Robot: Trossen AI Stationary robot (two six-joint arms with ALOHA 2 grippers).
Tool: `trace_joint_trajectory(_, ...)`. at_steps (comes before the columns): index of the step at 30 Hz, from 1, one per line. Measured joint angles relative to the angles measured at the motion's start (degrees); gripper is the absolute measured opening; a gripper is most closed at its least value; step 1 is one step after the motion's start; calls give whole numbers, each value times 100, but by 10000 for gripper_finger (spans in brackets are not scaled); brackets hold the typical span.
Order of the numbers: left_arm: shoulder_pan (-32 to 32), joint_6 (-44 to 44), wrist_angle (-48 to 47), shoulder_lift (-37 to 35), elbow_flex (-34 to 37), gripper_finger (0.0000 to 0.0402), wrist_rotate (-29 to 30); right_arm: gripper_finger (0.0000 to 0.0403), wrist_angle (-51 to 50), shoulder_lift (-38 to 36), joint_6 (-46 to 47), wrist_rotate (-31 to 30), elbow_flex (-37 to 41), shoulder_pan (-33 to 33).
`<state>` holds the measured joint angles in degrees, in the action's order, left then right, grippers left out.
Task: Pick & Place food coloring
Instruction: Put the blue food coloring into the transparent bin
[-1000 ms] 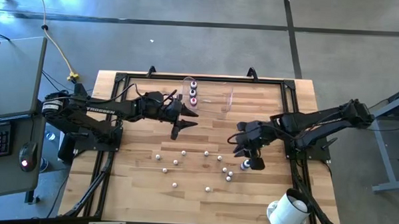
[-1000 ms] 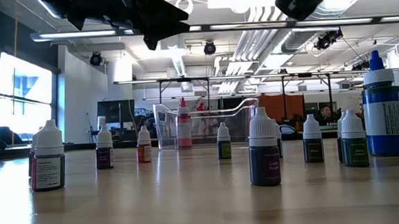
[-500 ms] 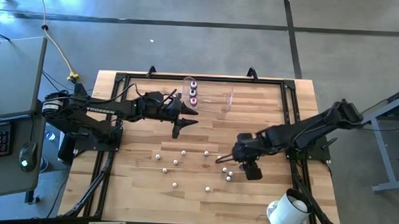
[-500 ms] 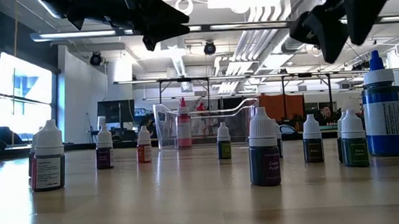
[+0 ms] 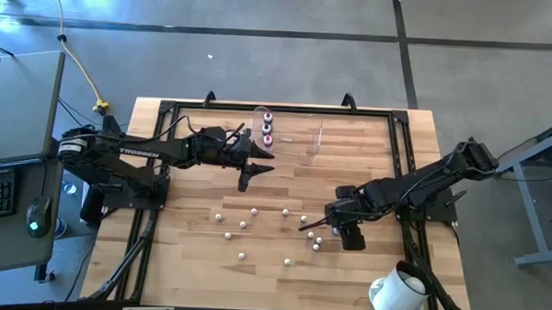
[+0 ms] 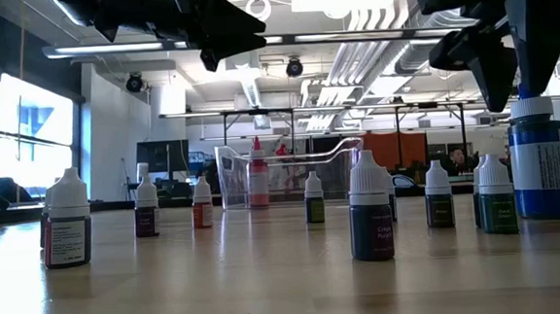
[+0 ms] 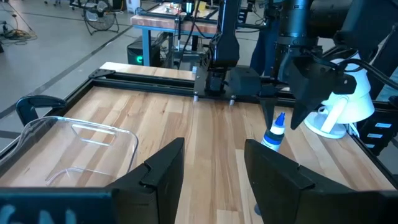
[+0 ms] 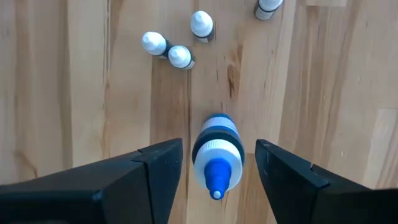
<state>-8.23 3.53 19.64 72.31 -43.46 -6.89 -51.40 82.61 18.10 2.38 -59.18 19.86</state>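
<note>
The high view looks straight down from well above, taking in the whole wooden table [image 5: 199,244] and both arms. The low view sits at tabletop height, facing level across the boards into the room, very near the small bottles. The left wrist view looks forward and slightly downward across the table toward the far arm. The right wrist view points straight down, close above the blue-tipped bottle [image 8: 216,155]. That bottle [image 6: 538,156] also shows in the low and left wrist [image 7: 274,132] views.
</note>
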Motion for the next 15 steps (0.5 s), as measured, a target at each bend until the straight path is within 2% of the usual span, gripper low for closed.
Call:
trace_joint_trajectory(9,0,-2,-2,0,0,165,-5,197,-28,0,253,-113,0,203)
trace_joint_trajectory(15,0,-2,-2,0,0,165,-8,197,-30,-2,307,-442,0,240)
